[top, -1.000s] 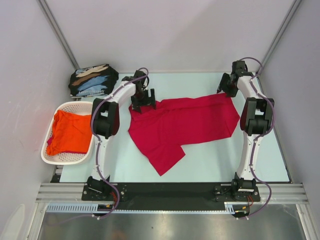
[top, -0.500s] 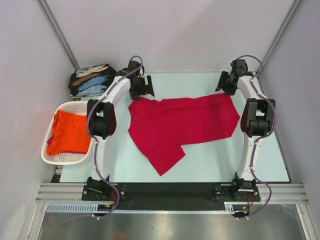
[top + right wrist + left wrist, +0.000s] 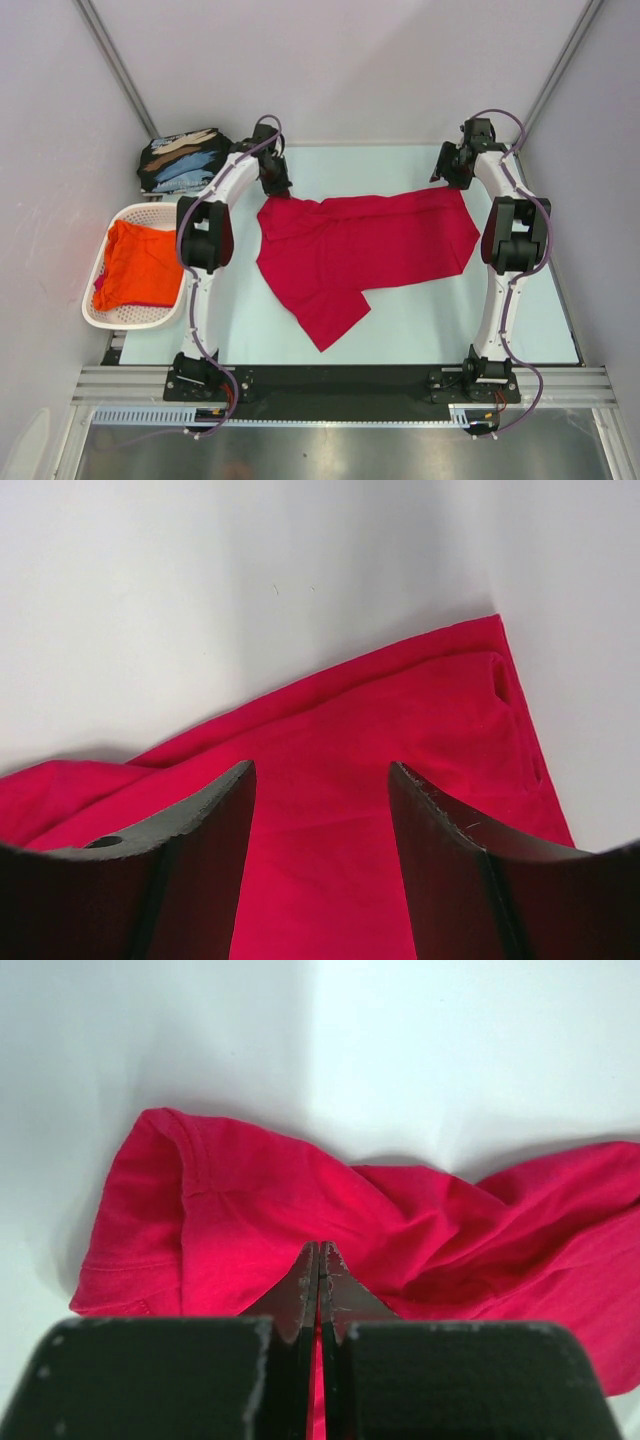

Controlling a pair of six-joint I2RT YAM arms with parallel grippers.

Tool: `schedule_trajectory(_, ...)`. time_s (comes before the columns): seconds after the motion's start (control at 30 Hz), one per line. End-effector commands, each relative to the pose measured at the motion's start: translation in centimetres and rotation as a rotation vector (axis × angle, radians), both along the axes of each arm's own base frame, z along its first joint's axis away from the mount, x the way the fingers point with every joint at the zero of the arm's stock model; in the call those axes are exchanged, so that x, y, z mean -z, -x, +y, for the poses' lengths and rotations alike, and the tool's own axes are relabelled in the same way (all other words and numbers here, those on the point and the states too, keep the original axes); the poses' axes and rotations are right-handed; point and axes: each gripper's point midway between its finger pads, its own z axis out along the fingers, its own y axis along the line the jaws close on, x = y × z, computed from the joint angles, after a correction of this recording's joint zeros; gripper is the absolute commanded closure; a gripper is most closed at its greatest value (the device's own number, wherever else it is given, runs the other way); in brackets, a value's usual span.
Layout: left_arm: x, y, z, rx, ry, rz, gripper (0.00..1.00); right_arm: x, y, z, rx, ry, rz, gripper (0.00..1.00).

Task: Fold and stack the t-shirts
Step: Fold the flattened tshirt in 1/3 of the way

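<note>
crimson t-shirt partly folded on counter; left gripper closed and empty, right gripper open

item 1. the plain crimson red cloth t-shirt (image 3: 370, 245) lies partly folded and creased in the middle of the pale counter (image 3: 430, 320). one lobe of it reaches toward the near edge. all positions below are given relative to this shirt.

item 2. the left gripper (image 3: 275, 178) hangs just beyond the shirt's far left corner. the left wrist view shows its fingers (image 3: 300, 1290) pressed together, tips over a hemmed sleeve. no cloth is seen pinched between them.

item 3. the right gripper (image 3: 447, 172) hangs at the shirt's far right corner. in the right wrist view its fingers (image 3: 215, 820) stand apart, with nothing between them. the corner's edge lies flat below.

item 4. the white perforated plastic basket (image 3: 100, 315) sits to the left of the shirt, well apart from it. the plain orange t-shirt (image 3: 135, 262) lies bunched inside it.

item 5. the stack of black t-shirts with light-blue and tan prints (image 3: 185, 160) rests beyond the shirt's far left corner, near the back of the counter, just left of the left arm's wrist. whether arm and stack touch cannot be told.
</note>
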Motion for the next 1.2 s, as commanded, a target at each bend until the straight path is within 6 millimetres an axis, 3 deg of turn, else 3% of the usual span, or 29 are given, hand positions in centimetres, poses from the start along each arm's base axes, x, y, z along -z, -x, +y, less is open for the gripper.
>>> schedule_trajectory(0.0, -1.3, 0.0, 1.0, -0.025, -0.036, -0.024, 1.0, -2.8, -0.9, 0.4, -0.013, 0.01, -0.069, 0.4)
schedule_trajectory(0.13, 0.1, 0.5, 1.5, -0.042, -0.056, 0.011, 1.0, -1.2, -1.6, 0.7, 0.005, 0.031, -0.037, 0.45)
schedule_trajectory(0.2, 0.8, 0.4, 1.8, -0.059, -0.072, 0.021, 1.0, 0.3, -1.7, 1.2, -0.004, 0.022, -0.003, 0.56)
schedule_trajectory(0.23, 0.9, 0.3, 1.9, -0.065, -0.076, 0.024, 1.0, 0.4, -1.9, 1.6, -0.009, 0.017, -0.003, 0.57)
schedule_trajectory(0.33, 1.4, -0.2, 2.4, -0.087, -0.101, 0.037, 1.0, 0.3, -2.4, 1.7, -0.009, 0.014, -0.013, 0.55)
schedule_trajectory(0.37, 1.5, -0.7, 2.8, -0.101, -0.119, 0.038, 1.0, 0.2, -2.4, 3.2, -0.035, 0.011, -0.015, 0.55)
schedule_trajectory(0.43, 1.7, -1.2, 3.3, -0.114, -0.126, 0.035, 1.0, -0.1, -2.5, 3.3, -0.041, 0.008, -0.024, 0.55)
schedule_trajectory(0.73, 1.3, -3.1, 6.8, -0.211, -0.216, 0.003, 1.0, -1.7, -2.4, 2.2, -0.032, 0.025, -0.045, 0.53)
schedule_trajectory(0.83, 0.9, -3.2, 8.2, -0.242, -0.27, -0.009, 1.0, -2.4, -2.3, 2.2, -0.034, 0.027, -0.056, 0.53)
schedule_trajectory(0.87, 0.9, -3.2, 8.4, -0.247, -0.279, -0.011, 1.0, -2.4, -2.3, 0.7, -0.013, 0.029, -0.054, 0.53)
schedule_trajectory(1.0, 0.9, -3.2, 10.0, -0.283, -0.313, -0.005, 1.0, -2.7, -2.0, 0.7, -0.014, 0.026, -0.054, 0.53)
schedule_trajectory(1.17, 1.1, -2.7, 10.3, -0.29, -0.298, 0.021, 1.0, -2.7, -1.8, 0.9, -0.02, 0.021, -0.053, 0.53)
